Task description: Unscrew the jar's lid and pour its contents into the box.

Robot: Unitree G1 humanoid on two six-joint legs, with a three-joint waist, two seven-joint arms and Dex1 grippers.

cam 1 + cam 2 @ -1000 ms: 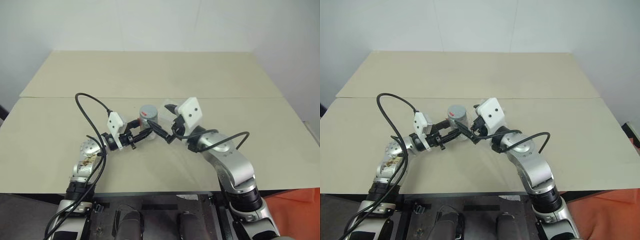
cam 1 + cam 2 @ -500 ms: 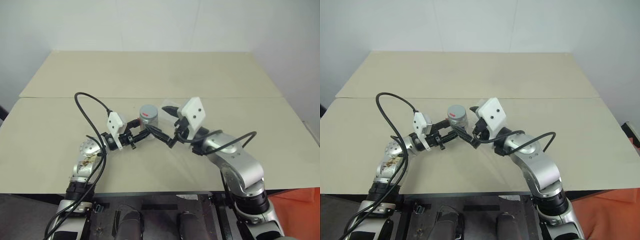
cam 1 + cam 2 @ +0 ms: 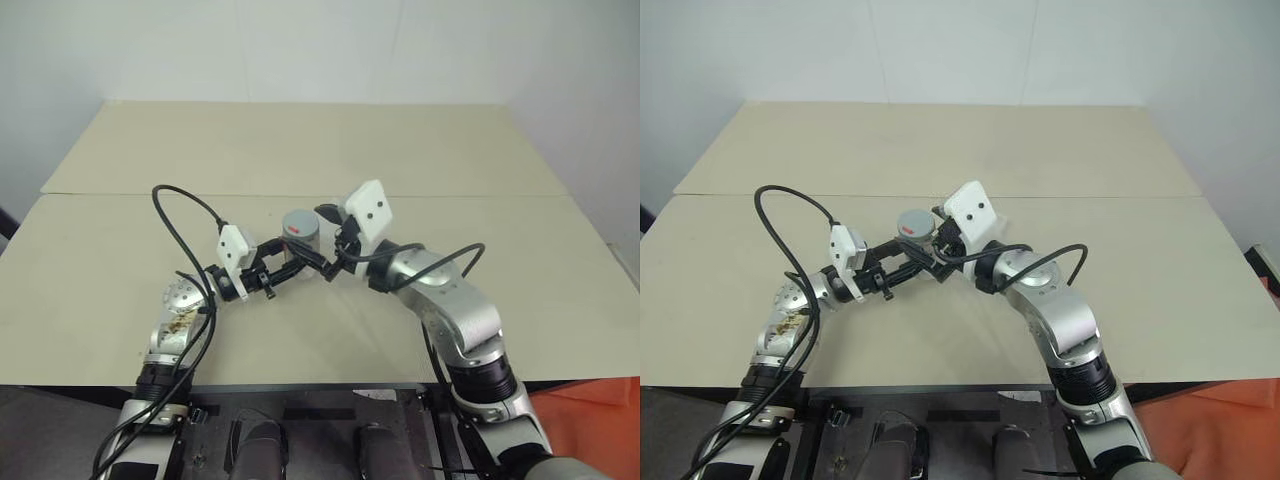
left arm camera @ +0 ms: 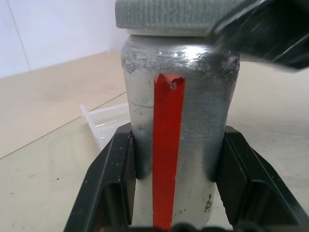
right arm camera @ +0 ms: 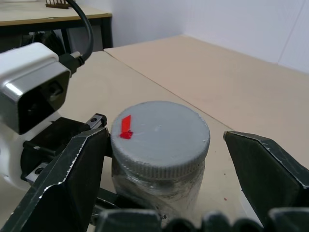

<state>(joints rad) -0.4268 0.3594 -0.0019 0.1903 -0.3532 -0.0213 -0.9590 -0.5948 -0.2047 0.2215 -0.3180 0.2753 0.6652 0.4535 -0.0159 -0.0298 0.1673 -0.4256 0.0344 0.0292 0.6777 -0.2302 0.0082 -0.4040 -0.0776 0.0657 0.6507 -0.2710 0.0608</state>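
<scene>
The jar (image 4: pixel 193 96) stands upright, silvery with a red stripe down its side, and its grey lid (image 5: pixel 161 135) is on. My left gripper (image 4: pixel 178 188) is shut on the jar's lower body, one black finger on each side. In the head views the jar (image 3: pixel 300 238) is at mid-table. My right gripper (image 5: pixel 164 140) is open and straddles the lid: one finger (image 5: pixel 67 179) lies close against the lid's rim, the other (image 5: pixel 265 169) stands a gap away. Behind the jar lies the translucent box (image 4: pixel 108 121).
The beige table (image 3: pixel 300 140) runs far back, with a seam across it just behind the jar. Its front edge (image 3: pixel 300 383) is close below my arms. A black cable (image 3: pixel 185 200) loops up from my left wrist.
My right gripper has swung left from beside the jar and now has its open fingers on either side of the lid. The left gripper and the jar have stayed in place.
</scene>
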